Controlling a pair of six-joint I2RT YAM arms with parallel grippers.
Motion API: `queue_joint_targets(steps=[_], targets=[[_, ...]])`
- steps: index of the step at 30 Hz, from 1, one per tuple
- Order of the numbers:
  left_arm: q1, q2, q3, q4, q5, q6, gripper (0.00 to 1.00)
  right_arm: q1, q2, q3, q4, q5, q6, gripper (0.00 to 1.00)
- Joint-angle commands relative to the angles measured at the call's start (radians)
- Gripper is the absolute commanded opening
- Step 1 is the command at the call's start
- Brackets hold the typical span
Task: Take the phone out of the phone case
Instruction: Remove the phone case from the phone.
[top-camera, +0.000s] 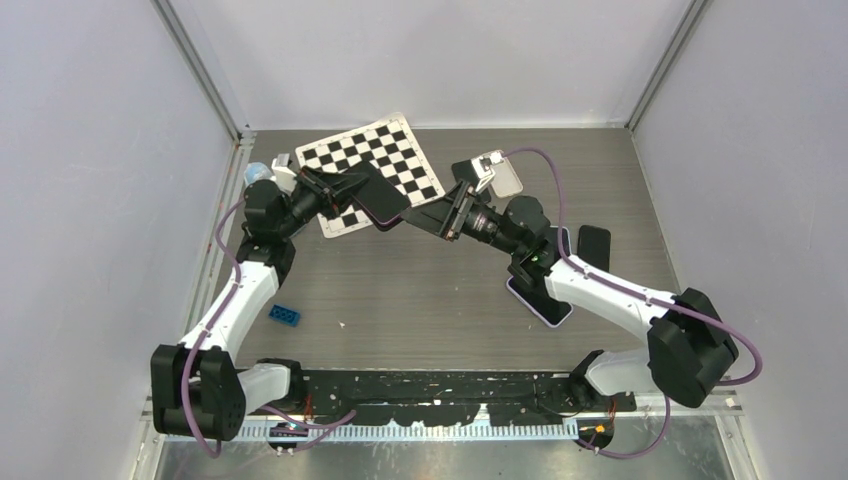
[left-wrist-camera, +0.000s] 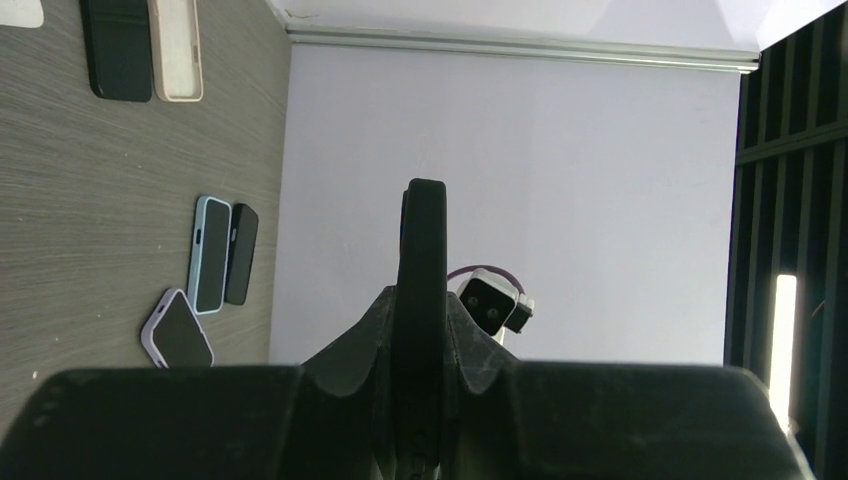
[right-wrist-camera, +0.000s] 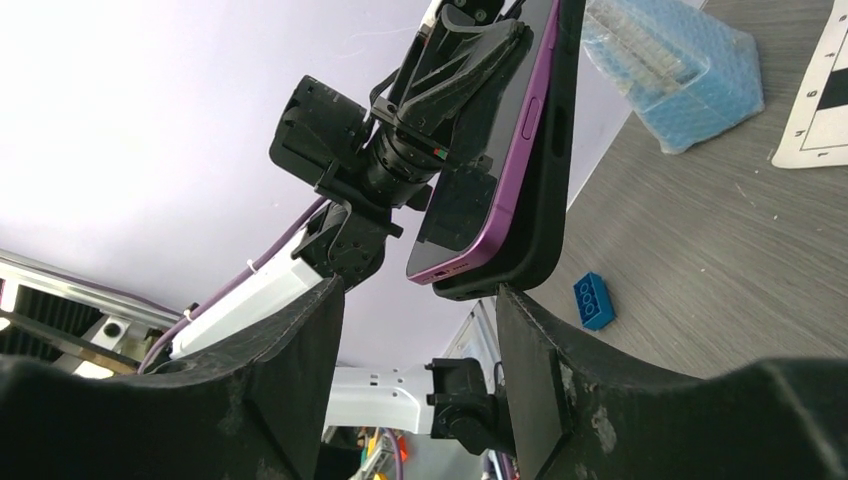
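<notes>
Pinches the black phone case (right-wrist-camera: 556, 170) by its far end in the left gripper (top-camera: 335, 190), fingers pressed tight against it, holding it clear of the table (top-camera: 420, 300) near the edge of the checkerboard mat (top-camera: 375, 160). Shows the purple phone (right-wrist-camera: 470, 200) partly out of that case, purple rim visible along one side. Faces it with the right gripper (right-wrist-camera: 420, 300), fingers spread wide either side of the free end, gripping nothing.

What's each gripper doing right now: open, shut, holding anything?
Left gripper: closed on the phone case, with the phone partly out of it.
Right gripper: open, fingers flanking the phone's free end.
</notes>
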Motion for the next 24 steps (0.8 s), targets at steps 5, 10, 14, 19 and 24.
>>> queue_joint_targets(steps=[5,10,14,19,24], targets=[[-0.003,-0.026,0.004,0.109,0.069,-0.008,0.00,-0.022,0.015,0.032,0.136,-0.020,0.066,0.60],[-0.002,-0.030,0.007,0.105,0.074,0.002,0.00,-0.026,0.014,0.029,0.139,-0.017,0.068,0.48],[-0.002,-0.032,0.010,0.103,0.075,0.007,0.00,-0.030,0.021,0.028,0.141,-0.018,0.074,0.36],[-0.003,-0.036,0.018,0.106,0.081,0.009,0.00,-0.033,0.046,0.036,0.127,-0.016,0.087,0.37],[-0.004,-0.030,0.043,0.106,0.140,0.065,0.00,-0.038,0.077,0.049,0.128,-0.025,0.117,0.48]])
